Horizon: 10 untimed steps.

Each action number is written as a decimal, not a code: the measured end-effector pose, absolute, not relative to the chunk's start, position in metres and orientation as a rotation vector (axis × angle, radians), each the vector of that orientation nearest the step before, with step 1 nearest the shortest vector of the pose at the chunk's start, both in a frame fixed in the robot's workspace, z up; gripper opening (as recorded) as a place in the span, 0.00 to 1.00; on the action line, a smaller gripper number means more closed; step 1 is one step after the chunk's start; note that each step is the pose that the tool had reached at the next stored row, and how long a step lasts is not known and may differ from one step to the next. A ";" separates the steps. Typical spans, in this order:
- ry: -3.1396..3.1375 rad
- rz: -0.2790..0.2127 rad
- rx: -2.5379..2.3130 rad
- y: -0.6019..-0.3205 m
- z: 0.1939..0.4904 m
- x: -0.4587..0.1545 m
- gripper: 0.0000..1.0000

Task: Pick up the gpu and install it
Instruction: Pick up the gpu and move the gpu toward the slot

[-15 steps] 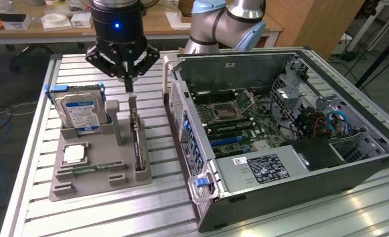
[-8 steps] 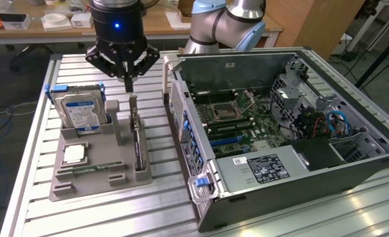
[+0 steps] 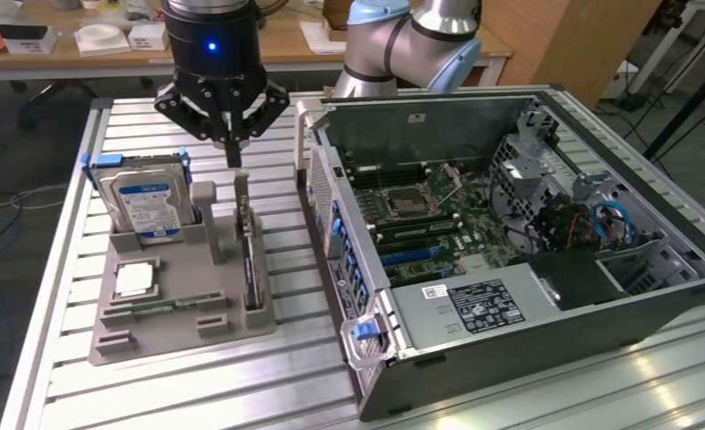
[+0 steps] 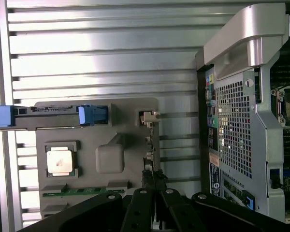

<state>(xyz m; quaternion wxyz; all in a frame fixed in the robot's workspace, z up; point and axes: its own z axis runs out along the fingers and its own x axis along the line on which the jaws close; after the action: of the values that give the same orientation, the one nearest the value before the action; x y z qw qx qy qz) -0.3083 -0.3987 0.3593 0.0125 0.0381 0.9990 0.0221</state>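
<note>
The fingers (image 3: 233, 150) are closed, pinched together with nothing visible between them. The gpu (image 3: 252, 269) stands on edge in a grey holder (image 3: 149, 340) on the desk (image 3: 209, 385), directly below the fingers. They seem not to touch it, though this is unclear.

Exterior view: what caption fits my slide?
Shut claw over the gpu standing in a gray holder beside the open computer.
</note>
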 end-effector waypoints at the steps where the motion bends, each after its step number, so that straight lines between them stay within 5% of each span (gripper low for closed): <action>1: 3.114 0.069 0.119 -0.399 0.359 -0.308 0.17; 3: 3.114 0.069 0.119 -0.399 0.359 -0.308 0.29; 10: 3.114 0.069 0.119 -0.399 0.359 -0.308 0.47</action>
<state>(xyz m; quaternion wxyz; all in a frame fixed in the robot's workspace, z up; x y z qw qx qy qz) -0.3083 -0.3987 0.3593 0.0125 0.0381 0.9989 0.0221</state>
